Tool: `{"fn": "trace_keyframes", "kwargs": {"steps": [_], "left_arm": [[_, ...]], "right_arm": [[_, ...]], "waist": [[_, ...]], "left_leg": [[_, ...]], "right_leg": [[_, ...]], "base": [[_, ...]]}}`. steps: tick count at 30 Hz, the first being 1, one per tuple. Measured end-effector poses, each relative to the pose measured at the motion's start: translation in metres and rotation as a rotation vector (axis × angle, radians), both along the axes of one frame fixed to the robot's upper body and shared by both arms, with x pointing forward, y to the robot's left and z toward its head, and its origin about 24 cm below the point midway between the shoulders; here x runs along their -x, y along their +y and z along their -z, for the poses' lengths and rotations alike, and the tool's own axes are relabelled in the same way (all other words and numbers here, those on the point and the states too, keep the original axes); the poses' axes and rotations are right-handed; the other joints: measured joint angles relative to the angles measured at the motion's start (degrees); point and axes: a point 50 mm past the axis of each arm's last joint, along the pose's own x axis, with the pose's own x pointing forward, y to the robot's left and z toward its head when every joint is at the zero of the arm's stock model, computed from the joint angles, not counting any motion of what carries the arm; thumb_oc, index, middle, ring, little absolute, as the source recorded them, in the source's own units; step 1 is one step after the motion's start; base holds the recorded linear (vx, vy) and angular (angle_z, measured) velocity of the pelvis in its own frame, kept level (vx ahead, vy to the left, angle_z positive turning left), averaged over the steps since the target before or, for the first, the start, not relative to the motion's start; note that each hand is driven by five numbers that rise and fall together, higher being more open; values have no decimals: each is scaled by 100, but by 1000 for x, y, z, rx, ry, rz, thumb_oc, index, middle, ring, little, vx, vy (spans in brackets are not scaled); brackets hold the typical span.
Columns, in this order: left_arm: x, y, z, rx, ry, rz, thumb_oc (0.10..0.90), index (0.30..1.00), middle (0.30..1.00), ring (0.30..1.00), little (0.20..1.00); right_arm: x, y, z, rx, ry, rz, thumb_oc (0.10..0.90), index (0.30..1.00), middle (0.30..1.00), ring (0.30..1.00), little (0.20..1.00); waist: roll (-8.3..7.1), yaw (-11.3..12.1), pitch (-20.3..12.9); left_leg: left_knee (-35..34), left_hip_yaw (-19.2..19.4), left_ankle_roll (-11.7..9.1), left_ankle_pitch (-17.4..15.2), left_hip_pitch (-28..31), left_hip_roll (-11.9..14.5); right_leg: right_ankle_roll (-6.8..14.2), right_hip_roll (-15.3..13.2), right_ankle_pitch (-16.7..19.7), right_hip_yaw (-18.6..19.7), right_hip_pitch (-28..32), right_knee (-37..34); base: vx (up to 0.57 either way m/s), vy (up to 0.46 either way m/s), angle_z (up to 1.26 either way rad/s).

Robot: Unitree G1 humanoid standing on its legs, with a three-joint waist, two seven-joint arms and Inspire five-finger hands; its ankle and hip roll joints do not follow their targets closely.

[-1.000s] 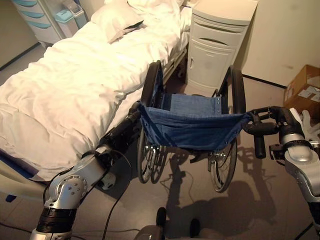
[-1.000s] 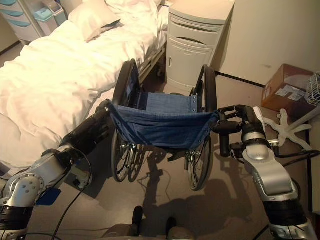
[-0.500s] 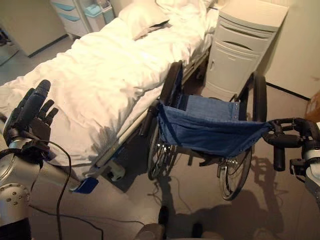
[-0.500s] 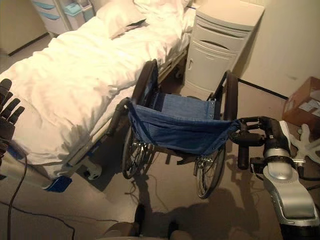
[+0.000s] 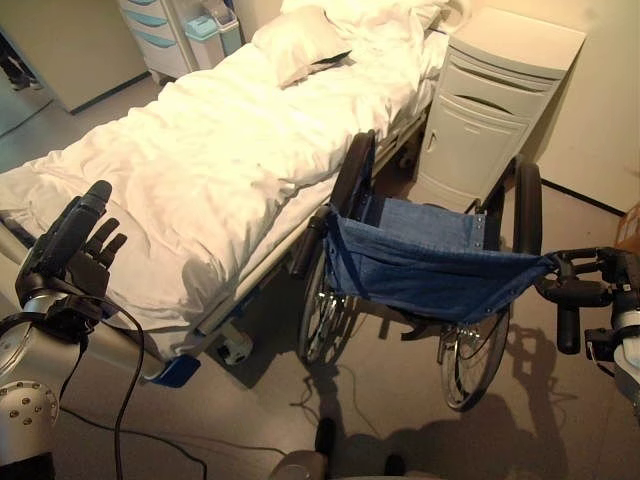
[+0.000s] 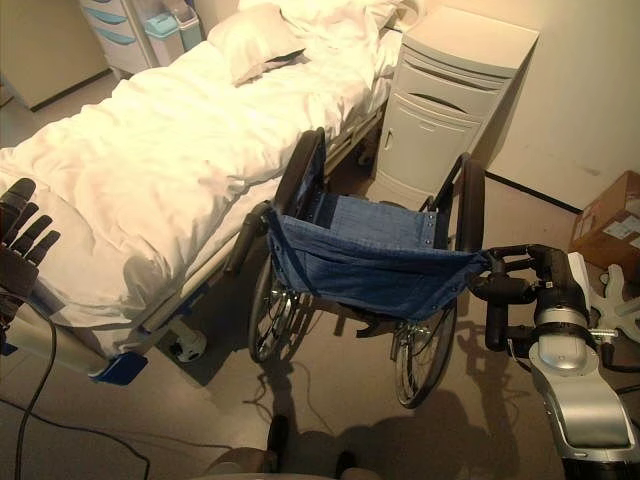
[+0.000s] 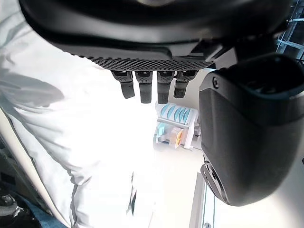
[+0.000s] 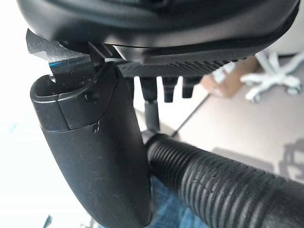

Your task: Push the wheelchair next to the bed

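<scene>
The wheelchair (image 5: 430,275), with a blue cloth back and black wheels, stands with its left wheel against the side of the white bed (image 5: 200,160). My right hand (image 6: 548,275) is at the chair's right push handle (image 6: 500,288). In the right wrist view the ribbed handle (image 8: 213,185) lies in the crook between the thumb (image 8: 95,142) and the palm, and the fingers look straight. My left hand (image 5: 70,245) is raised at the left, open and apart from the chair. The chair's left push handle (image 5: 308,245) is free.
A beige bedside cabinet (image 5: 490,100) stands just beyond the wheelchair, by the head of the bed. A pillow (image 5: 300,40) lies on the bed. A drawer cart (image 5: 165,30) stands at the far left. A cardboard box (image 6: 610,225) and a white star-shaped base (image 6: 625,310) are at the right.
My left hand let go of the left push handle and rose to the left, fingers spread. The view has shifted. The right hand stays at the right handle.
</scene>
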Motion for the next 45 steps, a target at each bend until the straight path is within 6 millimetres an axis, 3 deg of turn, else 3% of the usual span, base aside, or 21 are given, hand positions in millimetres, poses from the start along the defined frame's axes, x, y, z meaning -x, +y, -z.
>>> {"fn": "trace_keyframes", "kwargs": {"steps": [8, 19, 21, 23, 26, 29, 32, 35, 37, 42, 45], "left_arm": [[5, -1, 11, 30, 72, 21, 800, 900, 900, 900, 900], [5, -8, 8, 30, 76, 50, 800, 900, 900, 900, 900], [4, -10, 7, 25, 72, 58, 800, 900, 900, 900, 900], [4, -10, 7, 24, 72, 59, 800, 900, 900, 900, 900], [4, -10, 7, 25, 74, 59, 800, 900, 900, 900, 900], [3, -11, 9, 25, 79, 67, 800, 900, 900, 900, 900], [1, -17, 15, 30, 110, 99, 800, 900, 900, 900, 900], [0, -20, 19, 36, 124, 124, 800, 900, 900, 900, 900], [4, -19, 25, 41, 144, 123, 800, 900, 900, 900, 900], [7, -21, 37, 76, 158, 110, 800, 900, 900, 900, 900], [10, -23, 43, 101, 160, 119, 800, 900, 900, 900, 900]], "right_arm": [[5, -7, -3, 152, 19, 50, 800, 900, 900, 900, 900], [10, -7, -8, 258, -63, 97, 800, 900, 900, 900, 900], [10, -5, -25, 357, -209, 147, 800, 900, 900, 900, 900], [21, -16, -72, 534, -485, 323, 800, 900, 900, 900, 900], [42, -26, -127, 714, -792, 549, 800, 900, 900, 900, 900], [51, -21, -148, 827, -939, 609, 800, 900, 900, 900, 900], [51, -15, -150, 865, -980, 583, 800, 900, 900, 900, 900], [49, -18, -144, 793, -963, 548, 800, 900, 900, 900, 900], [46, -24, -129, 679, -883, 502, 800, 900, 900, 900, 900], [43, -33, -106, 605, -746, 491, 800, 900, 900, 900, 900], [44, -38, -84, 524, -662, 506, 800, 900, 900, 900, 900]], "waist": [[-4, 46, 0], [-7, 41, 3], [-9, 32, 3], [-17, 17, -2], [-95, -13, -50], [-183, -56, -146], [-167, -124, -262], [-65, -153, -356], [27, -156, -491], [238, -163, -639], [232, -175, -662]], "left_leg": [[0, -4, 4, 1, -20, -53], [0, 1, 34, 12, -66, -71], [0, 5, 34, 12, -66, -69], [0, 11, 34, 13, -59, -64], [0, 17, 35, 12, -6, -40], [0, 27, 20, -18, 44, -19], [-1, 32, 36, -29, 45, -21], [-1, 53, 36, -28, 45, -35], [-1, 60, 43, -33, 29, -45], [-1, 61, 48, -33, 18, -34], [-1, 62, 59, -25, 20, -6]], "right_leg": [[38, -48, -15, 0, -7, 0], [53, -74, -19, 17, -63, -8], [54, -73, -19, 19, -66, -8], [54, -68, -19, 24, -63, -8], [53, -43, -19, 41, -27, -8], [38, -25, -29, 64, 12, -9], [40, -26, -24, 119, 8, 0], [55, -46, -16, 139, -10, 7], [58, -55, -14, 147, -54, 7], [59, -41, -14, 147, -68, 4], [53, -14, -17, 151, -71, 1]], "base": [[8, 0, 1], [7, -2, -1], [0, 0, 0], [0, 0, 0], [10, -1, -6], [12, -2, -7], [2, 0, -2], [-4, -1, -1], [-5, -2, -2], [0, 0, 0], [0, 0, 0]]}}
